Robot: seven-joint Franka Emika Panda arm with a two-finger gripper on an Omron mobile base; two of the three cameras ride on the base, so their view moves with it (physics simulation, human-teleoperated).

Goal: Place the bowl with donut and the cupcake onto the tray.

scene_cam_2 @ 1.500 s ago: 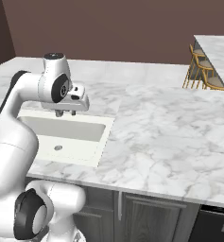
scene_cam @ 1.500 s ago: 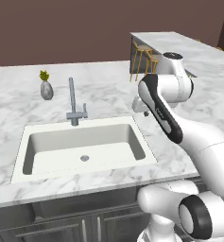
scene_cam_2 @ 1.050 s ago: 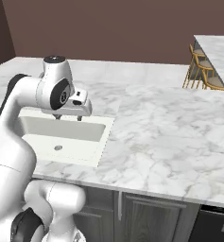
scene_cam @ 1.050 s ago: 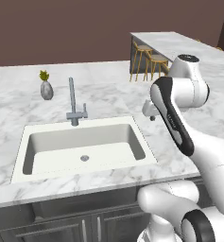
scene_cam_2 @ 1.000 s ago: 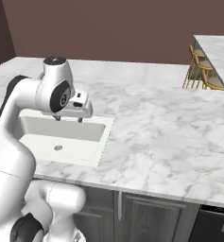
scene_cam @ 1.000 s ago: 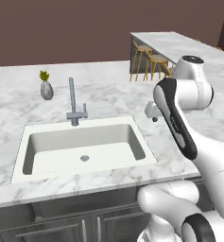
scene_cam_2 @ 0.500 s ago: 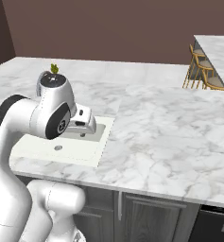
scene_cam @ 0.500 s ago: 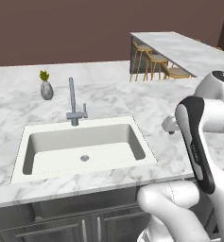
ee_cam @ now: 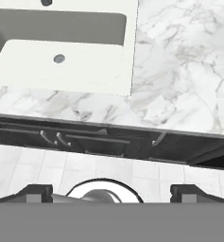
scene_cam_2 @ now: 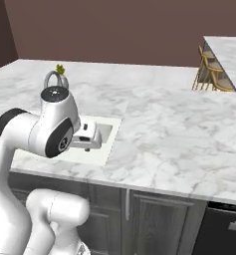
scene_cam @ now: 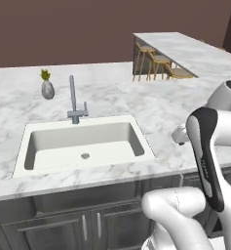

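Gripper [ee_cam: 111,191] hangs out past the front edge of the marble counter [scene_cam_2: 159,134], looking down at cabinet fronts & pale floor. The two finger tips sit at the far left & far right of the hand view, so the jaws are spread wide w/ nothing between them: released, holding nothing.

Task things: bowl, donut, cupcake & tray can't be placed from these views; none of them is on the stretch of counter seen here. What the counter carries is a sink [scene_cam: 83,146] let in near its front edge, a faucet [scene_cam: 75,102] at the sink's back edge, and a small vase w/ a green sprig [scene_cam: 47,87] toward the back left corner. Bar stools [scene_cam: 156,63] stand under the raised bar at the back right.

Step in hand, as I judge it: search/reposition, not a grasp yet. To do it well: keep jaws wide, bring the hand back up over the counter, and sweep or drive along until bowl & tray come into sight before committing. Mind the elbow near the counter's front edge while swinging. Bowl carries the donut, so once found, approach it level & take the rim.

Writing/brands: none readable anywhere.
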